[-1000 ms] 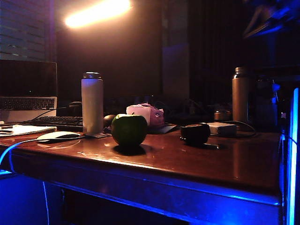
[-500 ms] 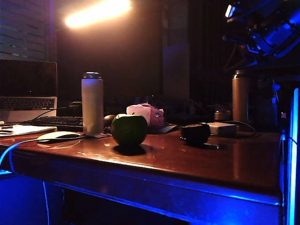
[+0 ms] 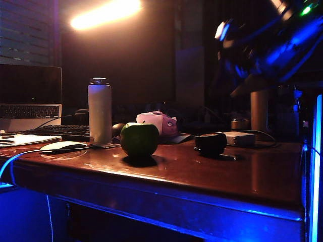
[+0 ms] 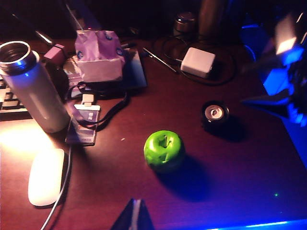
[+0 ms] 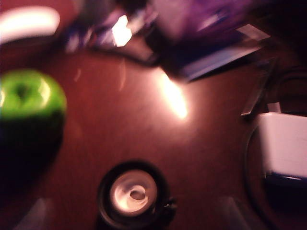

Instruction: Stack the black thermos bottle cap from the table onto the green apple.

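The green apple point(image 3: 139, 140) sits on the table point(image 3: 202, 176) near its front edge, stem up and with nothing on it. To its right the black thermos bottle cap point(image 3: 210, 143) rests on the wood, its pale inside facing up in the wrist views point(image 4: 215, 114). My right arm point(image 3: 267, 50) hangs blurred high above the cap. In the right wrist view my right gripper point(image 5: 134, 211) is over the cap point(image 5: 134, 194), its faint fingers wide apart and open; the apple point(image 5: 29, 103) lies to one side. My left gripper point(image 4: 135, 216) is shut and empty, hovering short of the apple point(image 4: 164, 151).
A white bottle point(image 3: 99, 111) stands left of the apple, with a white mouse point(image 3: 63, 146), keyboard and laptop further left. A pink-and-white lumpy thing point(image 3: 157, 123) lies behind. A white charger box point(image 3: 238, 138) with its cable sits just behind the cap. A metal bottle point(image 3: 258, 108) stands far right.
My right arm has swung into view at the top right, coming down and leftward over the cap. The apple, cap and bottle have not moved.
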`<act>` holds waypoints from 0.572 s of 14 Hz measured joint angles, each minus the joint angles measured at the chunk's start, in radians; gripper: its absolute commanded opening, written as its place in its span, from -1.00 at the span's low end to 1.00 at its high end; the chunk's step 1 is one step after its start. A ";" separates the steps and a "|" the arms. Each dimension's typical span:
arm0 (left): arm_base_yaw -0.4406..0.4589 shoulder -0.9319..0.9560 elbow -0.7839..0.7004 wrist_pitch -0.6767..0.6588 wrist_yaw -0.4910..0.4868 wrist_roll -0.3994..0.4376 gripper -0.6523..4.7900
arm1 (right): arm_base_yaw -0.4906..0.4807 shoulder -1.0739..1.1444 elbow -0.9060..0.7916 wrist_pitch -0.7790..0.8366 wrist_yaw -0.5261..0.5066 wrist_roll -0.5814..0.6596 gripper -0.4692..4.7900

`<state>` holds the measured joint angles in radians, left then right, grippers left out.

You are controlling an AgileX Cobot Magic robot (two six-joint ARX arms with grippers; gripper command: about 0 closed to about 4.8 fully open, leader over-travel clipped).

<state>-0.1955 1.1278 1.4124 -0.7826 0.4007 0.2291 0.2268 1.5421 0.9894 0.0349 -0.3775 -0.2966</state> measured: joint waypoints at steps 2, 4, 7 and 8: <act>0.000 0.000 0.000 0.000 0.000 0.000 -0.77 | 0.026 0.034 0.000 0.002 0.049 -0.116 1.00; 0.000 0.000 0.000 0.000 0.000 0.000 -0.77 | 0.029 0.077 0.000 0.000 0.063 -0.230 1.00; 0.000 0.000 0.000 0.000 0.000 0.000 -0.77 | 0.029 0.134 0.035 -0.002 0.069 -0.354 1.00; 0.000 0.000 0.000 0.000 0.000 0.000 -0.77 | 0.029 0.157 0.063 -0.002 0.069 -0.360 1.00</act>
<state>-0.1955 1.1278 1.4124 -0.7826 0.4007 0.2291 0.2558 1.6989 1.0527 0.0326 -0.3088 -0.6571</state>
